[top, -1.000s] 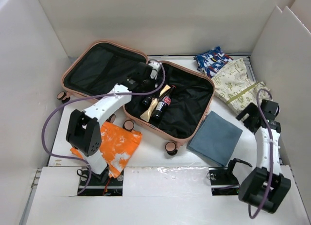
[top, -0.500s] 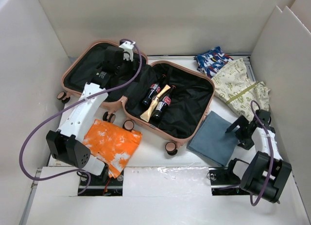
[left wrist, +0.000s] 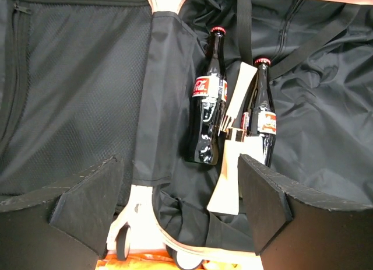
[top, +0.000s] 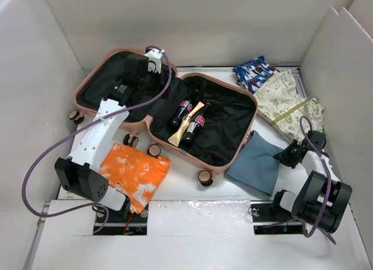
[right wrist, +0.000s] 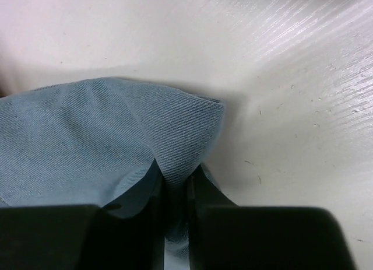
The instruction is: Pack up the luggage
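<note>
The luggage (top: 230, 127), a salmon-pink suitcase, lies open with its black lining up. Two cola bottles (top: 182, 111) and a pale wooden piece (top: 187, 125) rest in its right half. My left gripper (top: 143, 69) hovers open and empty above the lid half. Its wrist view looks down on the luggage lining (left wrist: 76, 95), the bottles (left wrist: 208, 115) and the wooden piece (left wrist: 230, 165), with the left gripper (left wrist: 180, 185) holding nothing. My right gripper (top: 285, 156) is shut on the right corner of a folded blue-grey cloth (top: 256, 162). In the right wrist view the cloth (right wrist: 87, 130) is pinched in the right gripper (right wrist: 173, 185).
An orange-and-white cloth (top: 134, 171) lies on the table in front of the suitcase wheels. A blue patterned cloth (top: 254, 72) and a cream printed cloth (top: 285, 104) lie at the back right. White walls enclose the table on three sides.
The right gripper came down from the cream cloth onto the blue-grey cloth's right corner and closed on it; that edge now stands raised. The left arm swung from over the bottles to the lid half.
</note>
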Robot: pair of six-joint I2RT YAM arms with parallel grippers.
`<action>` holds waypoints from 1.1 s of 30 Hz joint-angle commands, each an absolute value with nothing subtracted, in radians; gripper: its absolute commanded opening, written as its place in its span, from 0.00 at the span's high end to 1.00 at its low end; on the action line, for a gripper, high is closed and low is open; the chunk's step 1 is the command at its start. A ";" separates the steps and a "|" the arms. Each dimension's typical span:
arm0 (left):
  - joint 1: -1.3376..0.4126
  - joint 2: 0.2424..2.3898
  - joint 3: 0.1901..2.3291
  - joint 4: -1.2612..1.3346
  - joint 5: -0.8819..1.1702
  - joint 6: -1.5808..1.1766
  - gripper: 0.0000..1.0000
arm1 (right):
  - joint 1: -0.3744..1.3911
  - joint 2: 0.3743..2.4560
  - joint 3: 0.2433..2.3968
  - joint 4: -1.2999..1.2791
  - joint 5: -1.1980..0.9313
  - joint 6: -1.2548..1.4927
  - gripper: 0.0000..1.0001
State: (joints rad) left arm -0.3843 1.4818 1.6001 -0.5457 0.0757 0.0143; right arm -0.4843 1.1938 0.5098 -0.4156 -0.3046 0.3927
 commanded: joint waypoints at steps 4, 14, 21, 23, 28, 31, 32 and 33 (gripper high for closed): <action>-0.382 1.465 1.651 -0.548 0.049 0.048 0.24 | -0.477 1.100 0.463 -0.454 -0.328 0.388 1.00; -0.373 1.474 1.661 -0.548 0.009 0.057 0.23 | -0.379 0.884 0.753 -0.693 -0.147 0.342 1.00; -0.373 1.474 1.671 -0.548 0.000 0.066 0.23 | -0.304 0.770 0.879 -0.738 -0.086 0.429 1.00; -0.373 1.474 1.671 -0.548 0.000 0.066 0.23 | -0.267 0.770 0.942 -0.756 -0.054 0.440 1.00; -0.373 1.483 1.680 -0.548 -0.014 0.066 0.23 | -0.018 0.790 1.095 -0.778 0.135 0.560 1.00; -0.373 1.483 1.669 -0.538 -0.035 0.075 0.23 | 0.107 0.837 1.213 -0.778 0.252 0.653 1.00; -0.373 1.483 1.669 -0.538 -0.050 0.075 0.23 | 0.191 0.853 1.279 -0.767 0.287 0.691 1.00; -0.364 1.483 1.658 -0.538 -0.051 0.084 0.23 | 0.234 0.885 1.313 -0.767 0.322 0.707 1.00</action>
